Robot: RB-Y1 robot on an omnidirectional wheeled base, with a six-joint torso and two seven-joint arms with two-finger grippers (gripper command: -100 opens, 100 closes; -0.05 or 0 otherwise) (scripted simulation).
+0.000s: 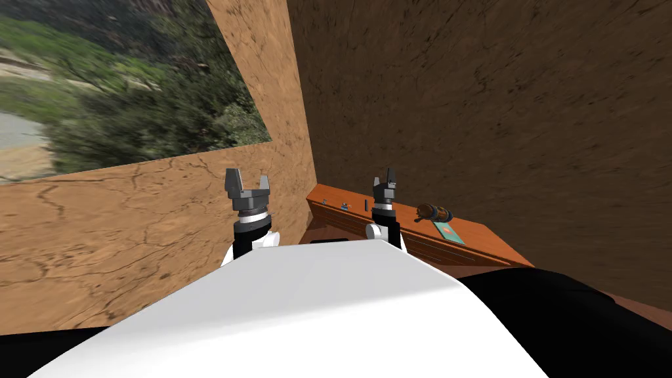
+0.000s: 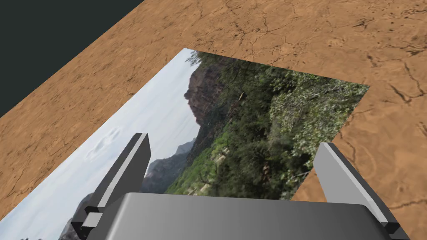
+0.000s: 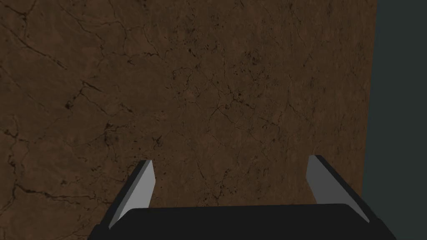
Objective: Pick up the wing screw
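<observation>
Frankly, the screw [image 1: 342,206] is hard to make out. It is a pale speck on the cabinet [image 1: 484,239] top, near the far end, at about 8 o'clock of the right gripper [image 1: 385,177], and its shape cannot be read. A second, darker speck [image 1: 324,202] lies further out at 9 o'clock, close to the top's end edge. A short dark stick [image 1: 366,205] lies just beside the right wrist, at 8 o'clock of the fingertips.

The right arm stands in front of the cabinet and hides a strip of its top and front. At 4 o'clock of that gripper lies a brown barrel-shaped thing [image 1: 435,211]; what it is cannot be told. A flat teal card [image 1: 448,231] lies just beyond it at 4 o'clock.

The right gripper's fingers are spread with nothing between them. The left gripper [image 1: 247,177], at 9 o'clock and well apart from the cabinet, is also spread wide and empty.

The cabinet runs along the dark brown wall [image 1: 499,111], its far end close to the corner. The top between the card and the near end is bare.
</observation>
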